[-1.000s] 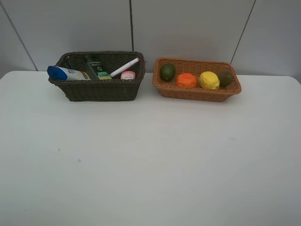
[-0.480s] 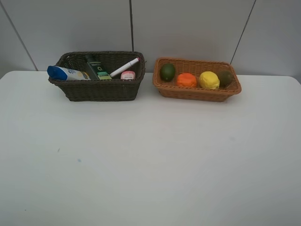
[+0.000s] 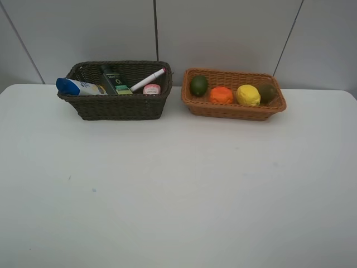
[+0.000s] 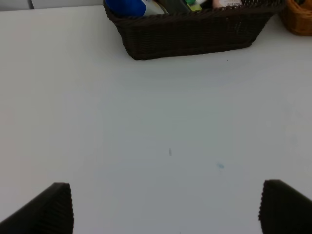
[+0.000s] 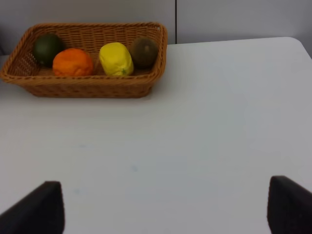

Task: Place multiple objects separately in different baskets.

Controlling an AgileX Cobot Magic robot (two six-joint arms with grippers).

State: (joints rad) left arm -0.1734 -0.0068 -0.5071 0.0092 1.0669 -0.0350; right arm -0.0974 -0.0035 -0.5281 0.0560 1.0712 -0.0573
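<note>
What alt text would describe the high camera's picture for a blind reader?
Two wicker baskets sit on a white table: the dark basket holds bottles and a marker, the tan basket holds four fruits. No robot arm shows.

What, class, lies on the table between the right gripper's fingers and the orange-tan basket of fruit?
Nothing visible: in the right wrist view, bare white table stretches from the open right gripper to the orange-tan basket.

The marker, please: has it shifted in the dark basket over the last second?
No. The marker lies propped on the dark basket's back right rim as before.
</note>
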